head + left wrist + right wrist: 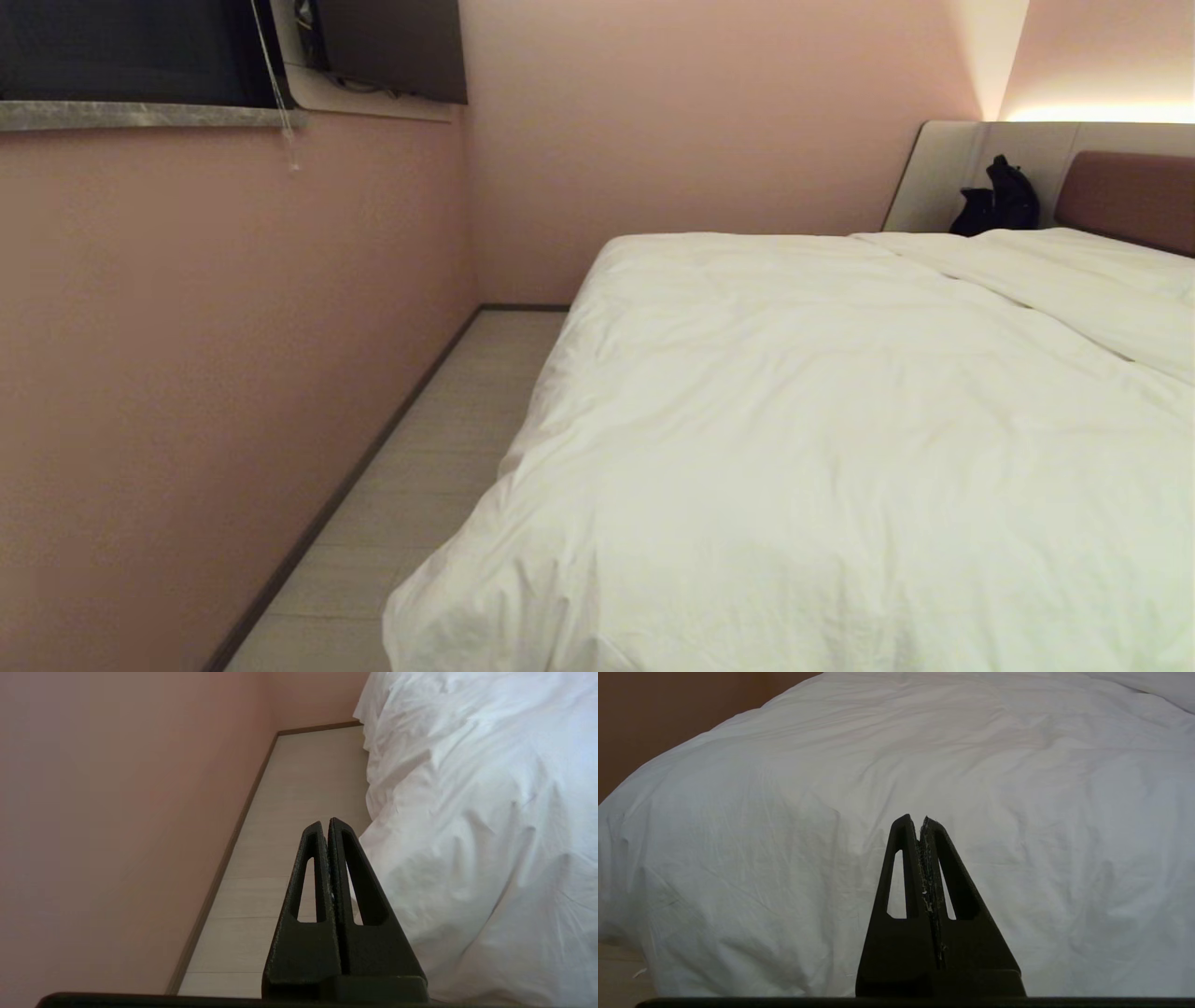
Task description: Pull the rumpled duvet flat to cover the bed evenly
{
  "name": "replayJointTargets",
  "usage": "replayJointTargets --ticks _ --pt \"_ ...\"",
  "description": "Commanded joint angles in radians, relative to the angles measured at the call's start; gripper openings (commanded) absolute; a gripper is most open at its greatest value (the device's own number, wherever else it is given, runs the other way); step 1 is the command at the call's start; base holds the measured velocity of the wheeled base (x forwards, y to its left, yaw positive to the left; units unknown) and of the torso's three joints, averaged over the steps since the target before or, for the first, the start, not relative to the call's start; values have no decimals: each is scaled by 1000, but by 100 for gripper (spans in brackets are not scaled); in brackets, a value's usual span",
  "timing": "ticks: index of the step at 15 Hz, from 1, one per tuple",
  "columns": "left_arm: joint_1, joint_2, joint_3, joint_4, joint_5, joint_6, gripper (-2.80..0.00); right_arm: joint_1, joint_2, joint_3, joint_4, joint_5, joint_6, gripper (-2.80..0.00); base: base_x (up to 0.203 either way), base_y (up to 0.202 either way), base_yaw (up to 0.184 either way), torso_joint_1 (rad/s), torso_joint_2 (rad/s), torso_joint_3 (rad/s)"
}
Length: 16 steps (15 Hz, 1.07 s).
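A puffy white duvet (822,439) lies spread over the bed and hangs over its near corner and left side, with soft wrinkles. The bed's brown headboard (1130,198) shows at the far right in a pale grey surround. Neither arm appears in the head view. My left gripper (325,823) is shut and empty, held above the floor strip just beside the duvet's (476,826) hanging corner. My right gripper (915,820) is shut and empty too, facing the duvet's (952,760) draped foot end without touching it.
A narrow strip of pale floor (420,476) runs between the bed and the pink wall (205,355) on the left. A dark window with a stone sill (140,114) and a hanging cord is in that wall. A black object (999,198) sits by the headboard.
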Motion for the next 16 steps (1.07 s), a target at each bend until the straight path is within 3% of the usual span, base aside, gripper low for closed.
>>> replayJointTargets --ticks 1,16 --pt "0 0 17 -10 -8 -3 -280 0 1 0 0 0 0 -280 0 0 0 0 0 0" --pt "0 0 20 -16 -7 -8 -280 0 1 0 0 0 0 -280 0 0 0 0 0 0"
